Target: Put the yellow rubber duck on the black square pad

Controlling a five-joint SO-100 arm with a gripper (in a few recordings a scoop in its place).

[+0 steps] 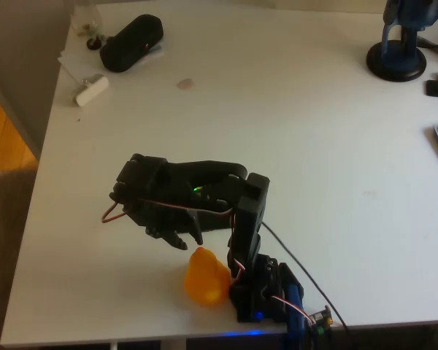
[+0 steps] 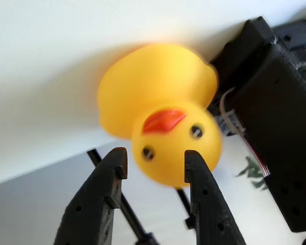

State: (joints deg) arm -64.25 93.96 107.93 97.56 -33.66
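Here: glossy yellow rubber duck (image 2: 158,109), orange beak, dark eyes, slightly blurred.

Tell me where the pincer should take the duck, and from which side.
Grip the yellow rubber duck by its head: in the wrist view it is rounder and narrower than the body, and sits nearest the pincer. Come straight on at the face, one finger on each cheek.

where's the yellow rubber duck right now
In the overhead view the glossy yellow rubber duck sits near the white table's bottom edge, left of the black arm's base.
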